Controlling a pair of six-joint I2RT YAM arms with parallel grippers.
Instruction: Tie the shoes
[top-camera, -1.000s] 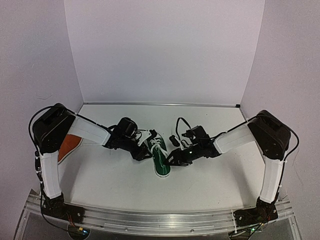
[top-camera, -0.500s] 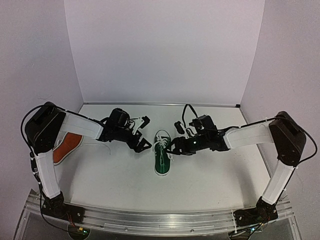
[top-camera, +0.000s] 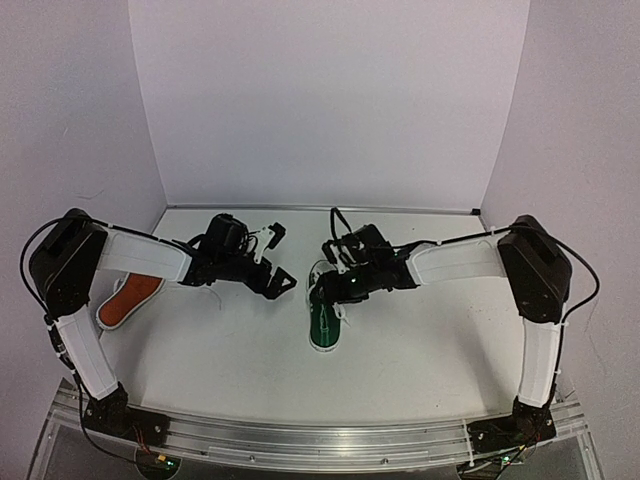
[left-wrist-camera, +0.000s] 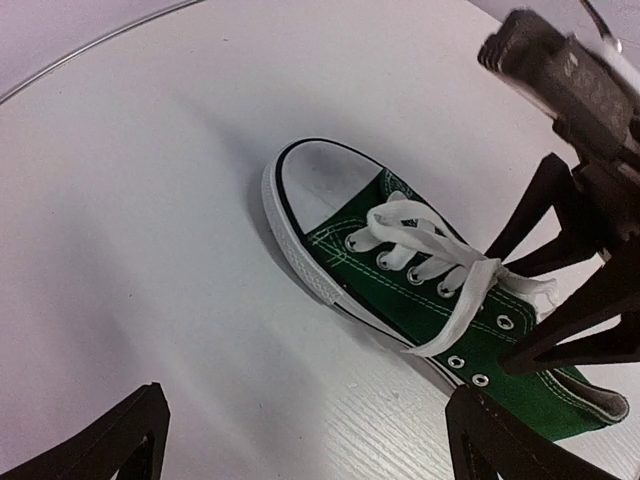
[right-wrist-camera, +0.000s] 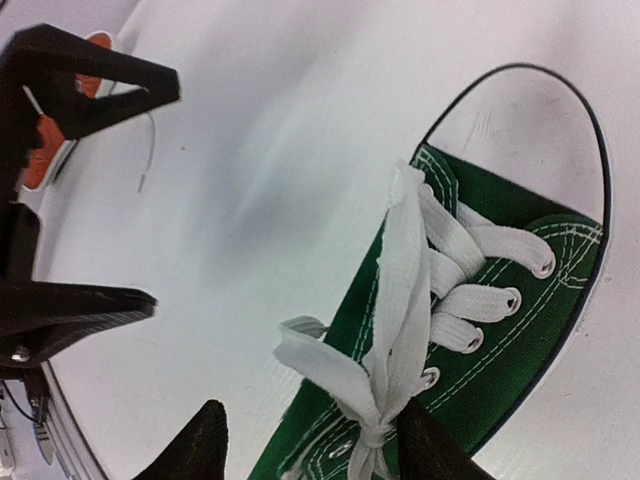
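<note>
The dark green shoe lies mid-table, toe toward the arms, its white laces gathered in a knot with one loop. My right gripper hangs over the shoe's laced part. In the right wrist view its jaws stand apart around the knot and loop; the right finger touches the knot, and the left one is clear of the lace. My left gripper is wide open to the shoe's left, with only bare table between its fingertips. The orange-red shoe lies at the far left, partly behind the left arm.
White walls close the table at the back and both sides. A loose lace of the orange-red shoe lies on the table near the left gripper. Only the right gripper is over the green shoe.
My left gripper has opened wide and drawn back left, away from the shoe. The right gripper has swung from the shoe's right side to over its laces.
</note>
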